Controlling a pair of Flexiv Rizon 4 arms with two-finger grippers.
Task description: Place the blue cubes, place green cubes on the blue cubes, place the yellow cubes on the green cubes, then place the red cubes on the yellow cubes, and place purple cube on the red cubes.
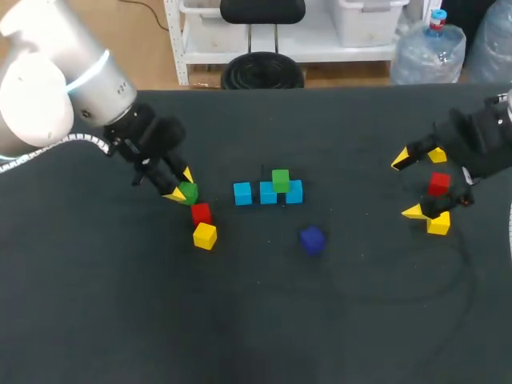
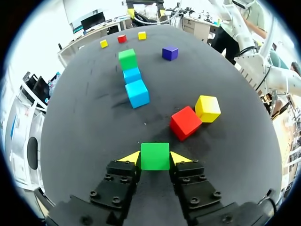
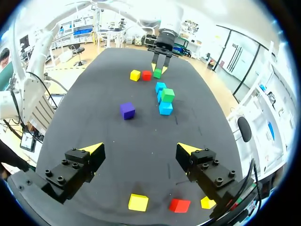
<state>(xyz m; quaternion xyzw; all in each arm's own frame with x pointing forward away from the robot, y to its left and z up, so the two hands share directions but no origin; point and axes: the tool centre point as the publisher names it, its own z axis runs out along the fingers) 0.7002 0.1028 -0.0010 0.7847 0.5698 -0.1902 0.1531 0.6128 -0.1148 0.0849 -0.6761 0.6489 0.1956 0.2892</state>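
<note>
The left tool (image 2: 155, 157) pinches a green cube (image 2: 154, 155) between its yellow tips, down near the counter (image 1: 256, 320). Just beside it lie a red cube (image 1: 201, 213) and a yellow cube (image 1: 205, 236), close together. Ahead of the tool stands a row of three blue cubes (image 1: 268, 194) with a second green cube (image 1: 280, 180) on top. The purple cube (image 1: 312, 239) lies apart from the row. The right tool (image 3: 141, 148) is spread wide, gripping nothing. Another red cube (image 3: 179, 205) lies under it.
</note>
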